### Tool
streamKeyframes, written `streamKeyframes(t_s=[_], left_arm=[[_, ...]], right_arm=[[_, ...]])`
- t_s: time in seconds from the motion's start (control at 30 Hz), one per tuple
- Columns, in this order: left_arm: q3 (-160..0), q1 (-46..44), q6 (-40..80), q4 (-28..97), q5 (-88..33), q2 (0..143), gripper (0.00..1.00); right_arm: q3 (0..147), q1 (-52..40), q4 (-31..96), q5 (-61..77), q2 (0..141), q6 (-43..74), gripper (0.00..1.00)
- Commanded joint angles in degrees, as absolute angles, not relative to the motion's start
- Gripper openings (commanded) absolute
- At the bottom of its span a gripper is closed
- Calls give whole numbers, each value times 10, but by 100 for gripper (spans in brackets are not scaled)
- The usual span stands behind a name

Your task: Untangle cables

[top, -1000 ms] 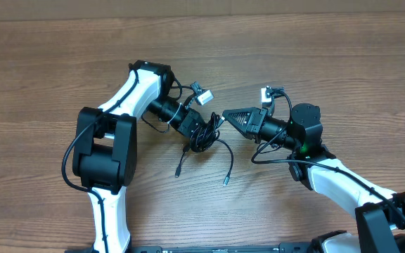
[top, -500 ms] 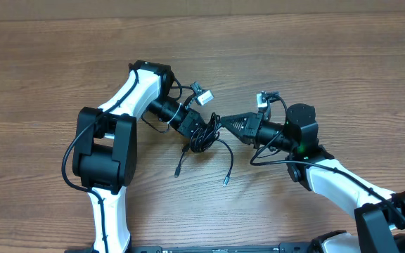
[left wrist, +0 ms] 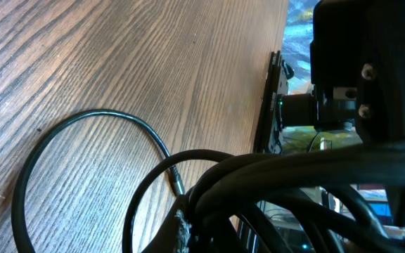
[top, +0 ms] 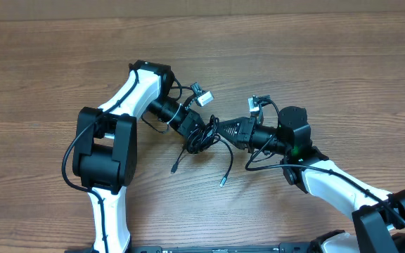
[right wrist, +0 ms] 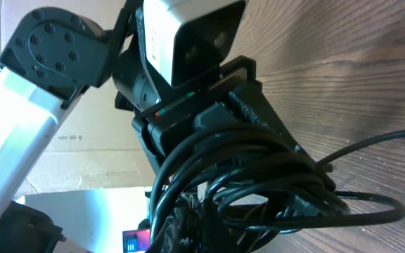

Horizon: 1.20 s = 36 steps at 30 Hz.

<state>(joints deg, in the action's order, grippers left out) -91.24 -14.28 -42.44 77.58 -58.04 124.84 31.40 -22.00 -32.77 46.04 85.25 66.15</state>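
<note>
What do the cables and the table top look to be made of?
Cables: thin cords in a smooth black jacket, probably rubber or PVC; they have a soft sheen and bend in loose loops. Table: matt brown wood or wood-look laminate; grain lines run along it, but real wood cannot be told from print.

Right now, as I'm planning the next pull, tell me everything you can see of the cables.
The cables are thin, black, rubbery-looking cords bunched into a tight knot of loops held above the wooden table. The knot sits at the tip of the left gripper, and the shut right gripper reaches it from the other side. Two loose tails trail toward the robot's base, each ending in a small plug hanging above the wood.
</note>
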Motion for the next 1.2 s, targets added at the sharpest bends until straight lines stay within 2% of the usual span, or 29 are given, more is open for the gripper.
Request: streamKeyframes(t_s=[0.0,0.47,0.77,1.17], left_arm=[[-923,-146,-430,775,-607,1255,4],[-923,-146,-407,761,-607,1255,4],[-923,-146,-407,762,-607,1255,4],[-923,-147,-407,762,-611,1255,4]], right_arm=[[319,-239,-324,483,853,655,4],[319,-261,-324,487,853,650,4],[319,-206,-324,470,853,642,4],[319,-215,-269,462,853,626,4]])
